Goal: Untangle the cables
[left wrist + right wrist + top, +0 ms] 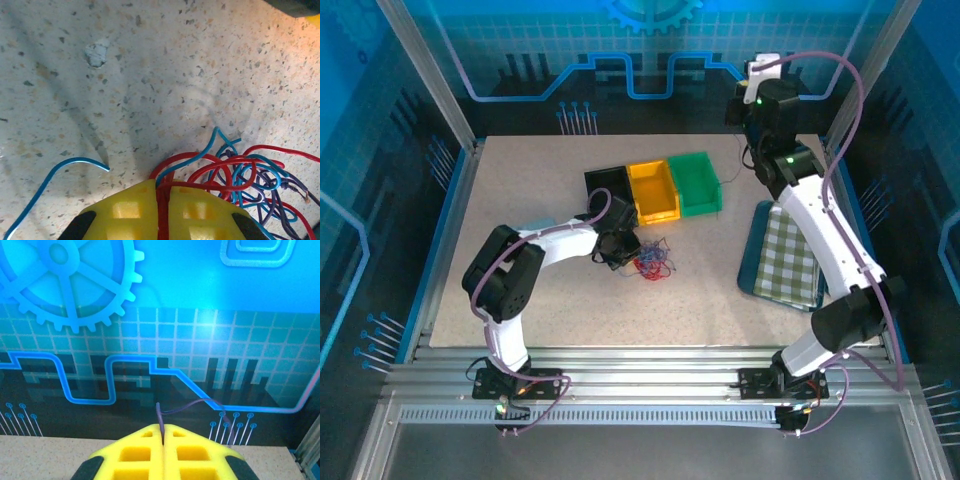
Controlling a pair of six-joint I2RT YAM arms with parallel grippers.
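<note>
My left pincer (162,187) fills the bottom edge of its wrist view, its yellow fingers (127,210) clamped on a red strand (163,212) of the cables (250,175), which lie tangled at lower right on the speckled table (150,75). A loose blue wire (50,177) curves away at lower left.

In the right wrist view, my right pincer (163,429) is pressed together at bottom centre, and a thin purplish wire (190,407) rises from the seam between its tips, in front of the blue backdrop (200,340).

From above, the tangle sits mid-frame beside my left pincer, just below the black bin (608,185), yellow bin (653,190) and green bin (695,182). My right pincer is raised at upper right.
</note>
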